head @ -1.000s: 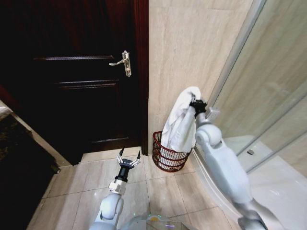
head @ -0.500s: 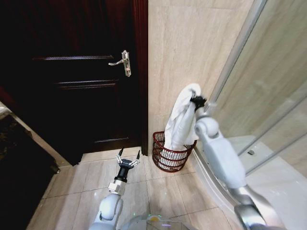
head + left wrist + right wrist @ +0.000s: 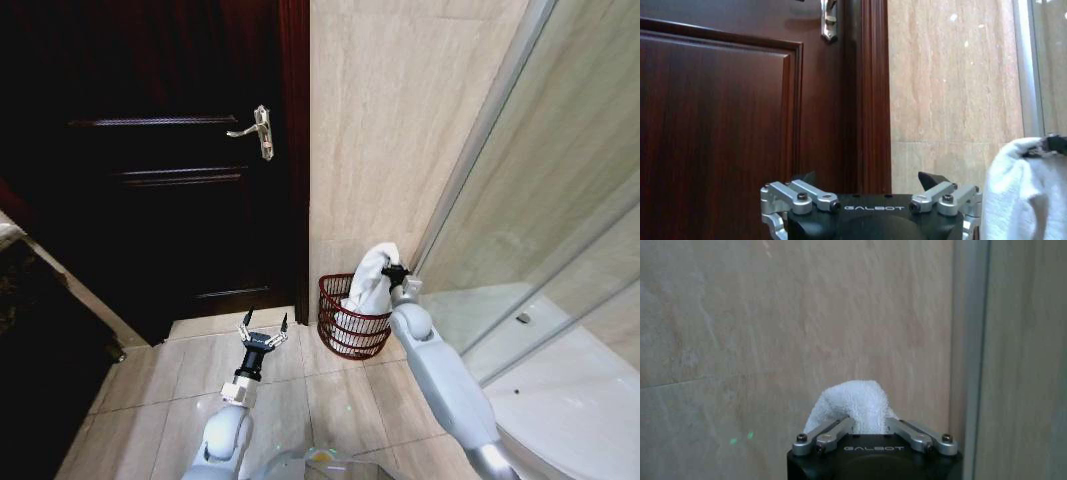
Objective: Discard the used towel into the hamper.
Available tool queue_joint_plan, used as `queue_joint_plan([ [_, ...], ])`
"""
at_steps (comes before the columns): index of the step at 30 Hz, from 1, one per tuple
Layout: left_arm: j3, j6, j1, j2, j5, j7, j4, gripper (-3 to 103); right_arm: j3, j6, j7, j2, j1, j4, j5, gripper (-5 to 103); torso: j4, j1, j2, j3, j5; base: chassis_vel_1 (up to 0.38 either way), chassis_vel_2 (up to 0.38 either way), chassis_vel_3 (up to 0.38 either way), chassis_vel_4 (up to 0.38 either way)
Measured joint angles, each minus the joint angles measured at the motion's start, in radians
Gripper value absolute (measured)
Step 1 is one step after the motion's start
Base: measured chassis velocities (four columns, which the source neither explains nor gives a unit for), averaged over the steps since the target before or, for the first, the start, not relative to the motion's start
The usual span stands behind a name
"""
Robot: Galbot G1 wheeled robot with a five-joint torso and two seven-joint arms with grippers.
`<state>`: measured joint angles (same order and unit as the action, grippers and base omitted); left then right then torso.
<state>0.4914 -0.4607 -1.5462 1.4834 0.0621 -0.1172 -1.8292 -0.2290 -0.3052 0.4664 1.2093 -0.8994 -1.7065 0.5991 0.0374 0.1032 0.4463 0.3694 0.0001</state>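
Towel [image 3: 368, 285] hangs from the right gripper [image 3: 395, 272], whose fingers pinch its top fold so the loose end trails down into the hamper [image 3: 352, 318], set in the corner between door frame and tiled wall. The left gripper [image 3: 262, 333] waits low over the floor tiles, fingers spread. Both wrists read "GALBOT".

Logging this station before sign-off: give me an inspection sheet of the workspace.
Surface: beige tiled floor.
Job's things: white towel hanging partly into the red-brown wire hamper at the wall corner.
Clutter: nothing seen.
Grippers: right end effector shut on the towel above the hamper rim; left end effector open, held low above the floor before the door.
Cables: nothing seen.
Surroundings: dark wooden door, tiled wall, glass shower screen.
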Motion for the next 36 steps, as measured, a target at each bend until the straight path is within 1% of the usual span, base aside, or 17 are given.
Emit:
queue_joint_plan([
  [1,0.000,0.000,0.000,0.000,0.000,0.000,0.000,100,0.000,0.000,0.000,0.000,0.000,0.000,0.000,6,0.0000,0.000,0.000,0.000,0.0000,0.000,0.000,0.000,0.000],
  [2,0.001,0.003,-0.001,0.000,0.001,0.000,-0.008,100,-0.001,-0.067,0.032,-0.014,-0.008,-0.043,0.070,6,-0.0001,0.000,0.000,0.000,-0.0005,0.000,0.000,0.000,0.000],
  [3,0.003,0.016,0.000,0.000,0.004,0.000,-0.025,100,-0.009,-0.171,0.067,-0.034,-0.016,-0.104,0.185,6,0.0000,0.000,0.000,0.000,-0.0001,0.000,0.000,0.000,0.000],
  [5,0.004,0.032,0.008,-0.001,0.005,-0.003,-0.042,100,-0.017,-0.270,0.124,-0.057,-0.009,-0.158,0.331,6,-0.0002,0.000,0.000,0.000,0.0000,0.000,0.000,0.000,0.000],
  [6,0.004,0.032,0.008,-0.001,0.005,-0.003,-0.042,100,-0.017,-0.270,0.124,-0.057,-0.009,-0.158,0.331,6,-0.0002,0.000,0.000,0.000,0.0000,0.000,0.000,0.000,0.000],
  [7,0.005,0.043,0.018,-0.002,0.005,-0.004,-0.055,100,-0.018,-0.327,0.189,-0.075,0.021,-0.176,0.449,6,-0.0003,0.000,0.000,0.000,0.0000,0.000,0.000,0.000,0.000],
  [8,0.005,0.047,0.021,-0.002,0.005,-0.004,-0.059,100,-0.018,-0.342,0.210,-0.080,0.035,-0.176,0.485,6,-0.0001,0.000,0.000,0.000,-0.0001,0.000,0.000,0.000,0.000],
  [9,0.005,0.058,0.027,-0.003,0.004,-0.005,-0.072,100,-0.018,-0.378,0.275,-0.095,0.077,-0.169,0.595,6,0.0000,0.000,0.000,0.000,0.0000,0.000,0.000,0.000,0.000],
  [10,0.005,0.061,0.028,-0.003,0.004,-0.005,-0.076,100,-0.017,-0.390,0.300,-0.102,0.095,-0.162,0.640,6,0.0000,0.000,0.000,0.000,-0.0001,0.000,0.000,0.000,0.000],
  [11,0.005,0.061,0.028,-0.003,0.004,-0.005,-0.076,100,-0.017,-0.390,0.300,-0.102,0.095,-0.162,0.640,6,0.0000,0.000,0.000,0.000,-0.0001,0.000,0.000,0.000,0.000],
  [14,0.009,0.072,0.024,0.003,0.004,-0.005,-0.096,100,0.006,-0.429,0.388,-0.134,0.172,-0.099,0.849,6,0.0000,0.000,0.000,0.000,0.0000,0.000,0.000,0.000,0.000],
  [15,0.009,0.072,0.024,0.003,0.004,-0.005,-0.096,100,0.006,-0.429,0.388,-0.134,0.172,-0.099,0.849,6,0.0000,0.000,0.000,0.000,0.0000,0.000,0.000,0.000,0.000],
  [16,0.011,0.072,0.019,0.006,0.004,-0.005,-0.098,100,0.018,-0.429,0.408,-0.137,0.195,-0.063,0.897,6,-0.0001,0.000,0.000,0.000,-0.0001,0.000,0.000,0.000,0.000],
  [21,0.019,0.065,0.003,0.011,0.004,-0.004,-0.098,100,0.044,-0.429,0.418,-0.109,0.241,0.056,0.949,6,0.0001,0.000,0.000,0.000,0.0001,0.000,0.000,0.000,0.000],
  [25,0.028,0.062,0.005,0.004,0.005,-0.004,-0.089,100,0.061,-0.430,0.367,-0.091,0.244,0.131,0.943,6,0.0001,0.000,0.000,0.000,0.0000,0.000,0.000,0.000,0.000],
  [31,0.021,0.062,0.020,0.009,0.000,-0.005,-0.072,100,0.075,-0.430,0.276,-0.036,0.262,0.303,0.857,6,-0.0001,0.000,0.000,0.000,-0.0003,0.000,0.000,0.000,0.000],
  [36,0.010,0.063,0.026,0.009,-0.008,-0.005,-0.066,100,0.078,-0.430,0.236,0.004,0.262,0.376,0.792,6,0.0002,0.000,0.000,0.000,-0.0001,0.000,0.000,0.000,0.000],
])
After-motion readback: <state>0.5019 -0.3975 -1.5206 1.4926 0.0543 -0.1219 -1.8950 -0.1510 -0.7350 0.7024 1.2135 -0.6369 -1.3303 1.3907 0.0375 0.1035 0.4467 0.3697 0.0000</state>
